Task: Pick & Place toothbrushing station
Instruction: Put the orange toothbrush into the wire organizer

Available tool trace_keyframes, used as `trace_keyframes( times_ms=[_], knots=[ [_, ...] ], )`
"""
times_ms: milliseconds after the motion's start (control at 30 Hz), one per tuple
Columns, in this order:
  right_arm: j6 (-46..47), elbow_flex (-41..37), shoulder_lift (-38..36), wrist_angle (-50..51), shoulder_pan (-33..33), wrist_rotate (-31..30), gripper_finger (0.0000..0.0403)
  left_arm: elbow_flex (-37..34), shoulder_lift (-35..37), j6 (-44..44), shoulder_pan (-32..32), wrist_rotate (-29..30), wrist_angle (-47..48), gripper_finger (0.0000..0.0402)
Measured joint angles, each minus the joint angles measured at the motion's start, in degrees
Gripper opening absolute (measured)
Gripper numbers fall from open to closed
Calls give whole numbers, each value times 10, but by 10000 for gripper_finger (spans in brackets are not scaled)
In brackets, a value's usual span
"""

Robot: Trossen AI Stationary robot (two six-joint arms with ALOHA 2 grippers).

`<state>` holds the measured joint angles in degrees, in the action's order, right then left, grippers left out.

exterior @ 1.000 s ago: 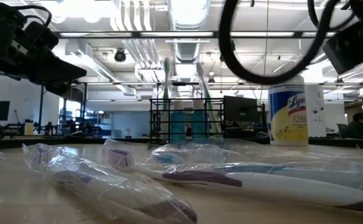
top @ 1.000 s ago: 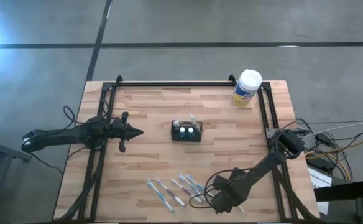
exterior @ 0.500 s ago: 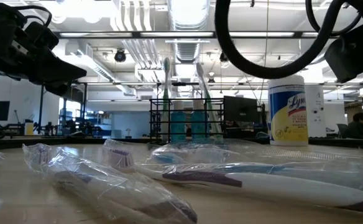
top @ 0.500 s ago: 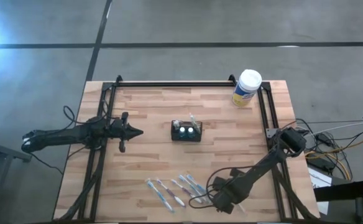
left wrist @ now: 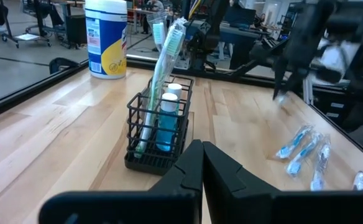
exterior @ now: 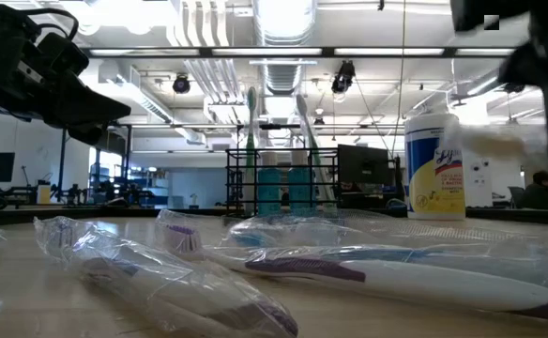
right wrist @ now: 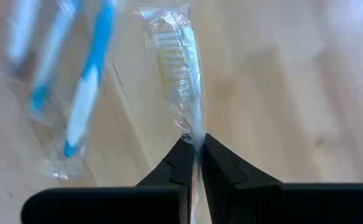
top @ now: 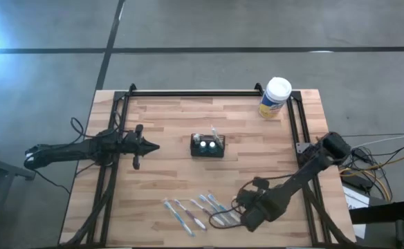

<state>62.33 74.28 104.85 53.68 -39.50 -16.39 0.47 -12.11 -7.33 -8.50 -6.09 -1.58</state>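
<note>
The black wire basket [top: 207,146] stands mid-table with two white-capped tubes [left wrist: 167,115] and two wrapped toothbrushes [left wrist: 166,53] upright in it. Several plastic-wrapped toothbrushes [top: 188,211] lie flat near the table's near edge. My right gripper [top: 239,217] is over their right end, shut on another wrapped toothbrush [right wrist: 176,68]. My left gripper [top: 153,146] hangs shut and empty to the left of the basket, pointing at it. My right gripper pinches the wrapped toothbrush between its two fingers at the clear wrap just behind the bristle head [right wrist: 194,135]. The fingers slant down from the table's right and lie along the brush, whose head sticks out ahead of the fingertips. The low view shows it blurred, off the table.
A white-lidded, yellow-labelled canister [top: 274,97] stands at the far right corner. Black rails [top: 295,128] run along the table's left, far and right sides. Bare wood lies between the basket and the loose toothbrushes.
My right gripper has shut on one wrapped toothbrush at the right end of the row. It has then moved up and a little toward the far right, carrying the brush. The other brushes and the basket have stayed where they were.
</note>
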Motion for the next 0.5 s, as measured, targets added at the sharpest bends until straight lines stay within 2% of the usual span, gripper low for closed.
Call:
trace_keyframes(
  times_ms=[133,267,500],
  knots=[
    [-79,0,-63,-39,7,-84,14,0,-2,0,0,0,0,5],
    [-211,-1,-122,-116,12,-161,14,0,-2,2,0,0,0,5],
    [-411,-36,-210,-254,15,-199,14,-1,-5,8,0,0,1,5]
  ],
)
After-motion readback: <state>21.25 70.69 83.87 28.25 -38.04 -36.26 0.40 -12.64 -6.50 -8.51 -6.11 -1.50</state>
